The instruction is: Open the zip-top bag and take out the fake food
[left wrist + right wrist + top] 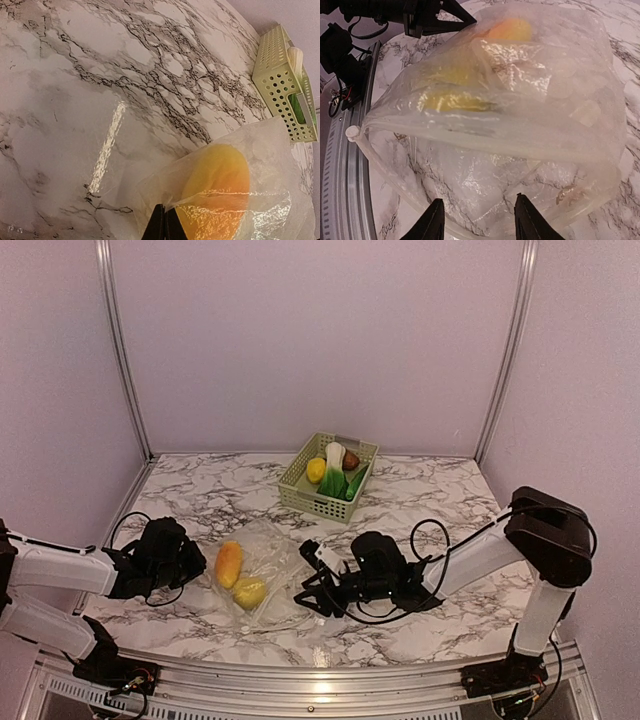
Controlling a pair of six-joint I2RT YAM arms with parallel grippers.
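Note:
The clear zip-top bag lies on the marble table between my two arms. Inside it are an orange-yellow mango and a yellow lemon. My left gripper is shut on the bag's thin edge, right beside the mango. My right gripper is at the bag's open mouth, its fingers apart over the lower sheet of plastic. The zip strip runs down the left of that view. Behind it show the lemon and mango.
A pale green slotted basket stands behind the bag, holding a lemon, a white-green leafy vegetable, a brown piece and a green pod. The table's metal front rail is close to my right gripper.

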